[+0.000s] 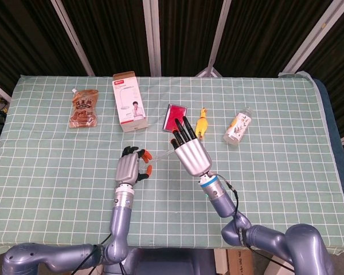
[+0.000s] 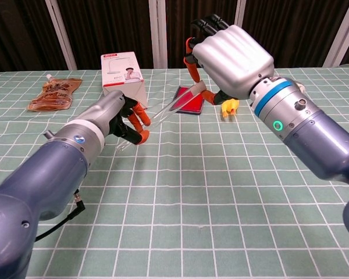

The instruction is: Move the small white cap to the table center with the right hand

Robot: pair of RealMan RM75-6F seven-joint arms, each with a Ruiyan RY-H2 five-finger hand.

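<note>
- right hand [image 1: 190,154]: raised above the green checked cloth [image 1: 57,166], back of the hand up. in the head view its dark fingers lie long and close together, pointing away from the robot. in the chest view we see the orange-tipped thumb set apart below the palm.
- clear tube [image 2: 163,110]: slants up from the left hand [image 1: 129,167] to the underside of the right hand.
- left hand: fingers curled around the tube's lower end, gripping it well away from the right hand.
- small white cap: we cannot pick it out for certain. the tube's upper end looks pale where it runs in between the right thumb and fingers. we cannot tell whether they close on it.
- red flat pack [image 1: 175,116]: just beyond the right fingertips.
- yellow duck toy [image 1: 203,121]: beside the pack.
- small bottle [image 1: 238,127]: lying further out on the right hand's outer side.
- white box [image 1: 129,101]: beyond the left hand.
- brown pouch [image 1: 83,107]: further out on the left hand's outer side.
</note>
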